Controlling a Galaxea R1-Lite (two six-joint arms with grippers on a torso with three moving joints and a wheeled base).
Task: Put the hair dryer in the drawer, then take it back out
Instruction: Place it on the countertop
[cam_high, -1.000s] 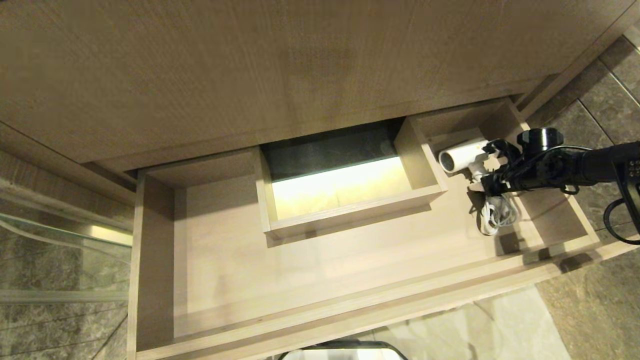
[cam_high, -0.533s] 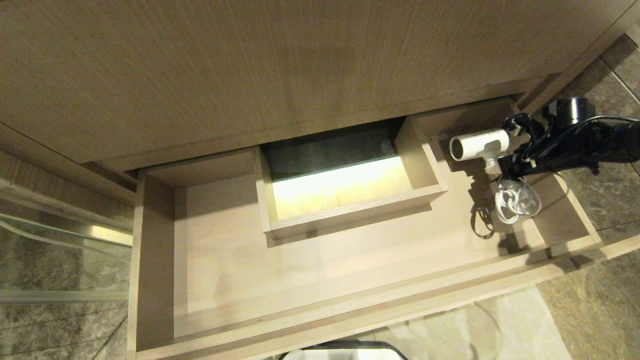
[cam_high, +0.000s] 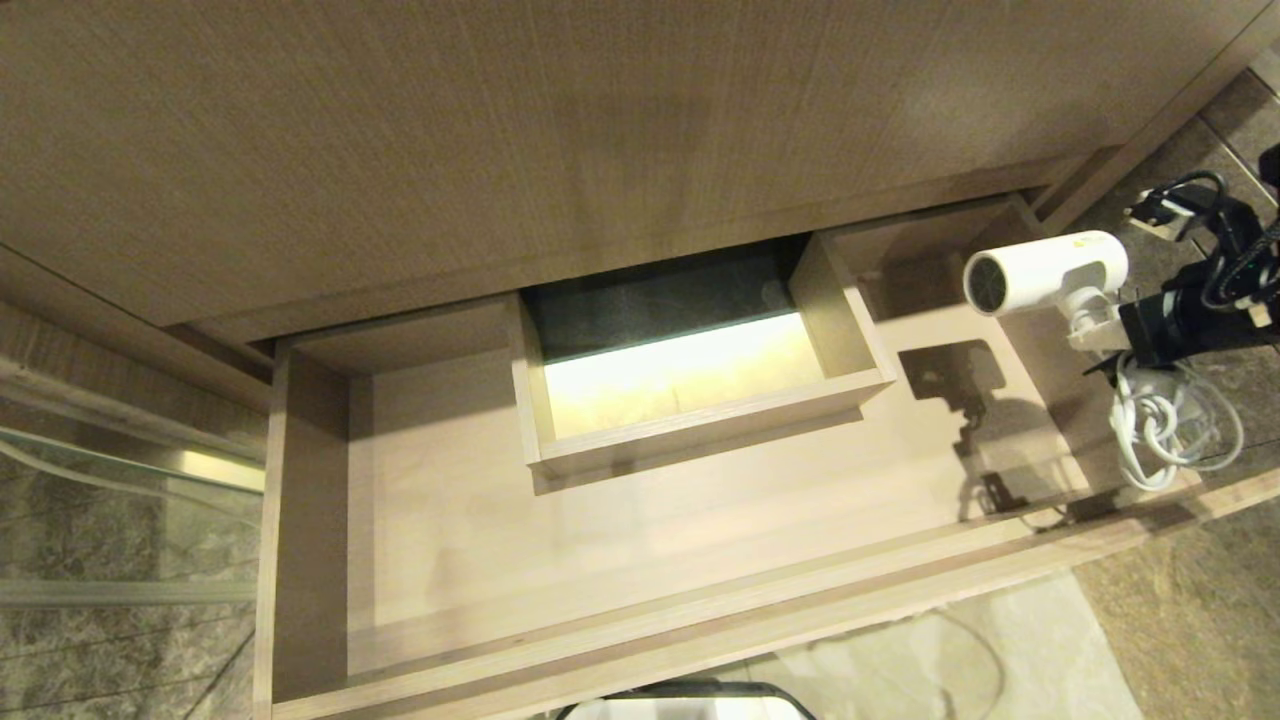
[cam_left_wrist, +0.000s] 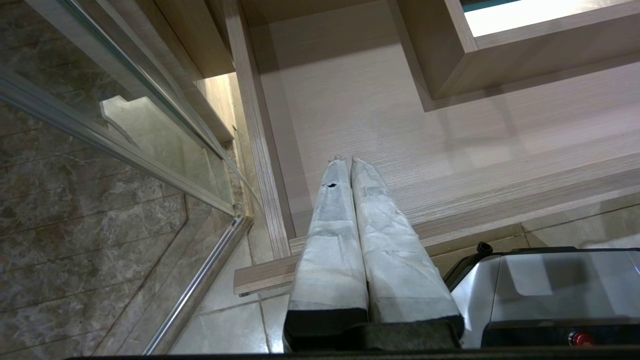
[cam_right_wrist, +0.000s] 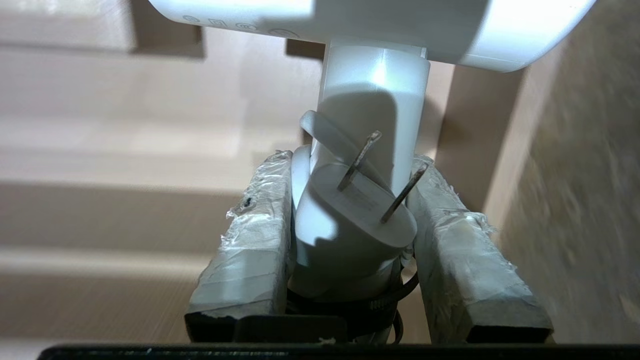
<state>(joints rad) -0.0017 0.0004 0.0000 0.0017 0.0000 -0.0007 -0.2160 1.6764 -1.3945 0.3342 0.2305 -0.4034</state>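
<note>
**Right claw lifting the hair dryer clear of the drawer**

Gripping the white handle, the right claw (cam_right_wrist: 350, 235) is squeezing the hair dryer (cam_high: 1050, 272) between its two taped fingers (cam_right_wrist: 250, 250), with the plug (cam_right_wrist: 355, 210) wedged in the same grip and its two metal prongs pointing back toward the wrist camera. In the head view this claw is sitting at the far right edge, holding the dryer in the air above the right end of the drawer (cam_high: 700, 620), barrel roughly level and its round end facing left. The bundled cord (cam_high: 1160, 430) is dangling below the handle in loose loops, hanging over the drawer's right-hand corner. A dark shadow of dryer and claw is falling on the drawer floor, well apart from the dryer itself, so the dryer looks lifted free rather than resting.

Judging by its small plastic body, the dryer is probably light and stiff, with a smooth shell that could slip; the handle is the sensible place to hold, as the barrel is wider and rounder. The soft cord is the awkward part, likely to swing and snag on the drawer's edge.

Parked low near the drawer's left front corner, the left claw (cam_left_wrist: 345, 162) is resting with its fingers pressed together, holding nothing.
</note>
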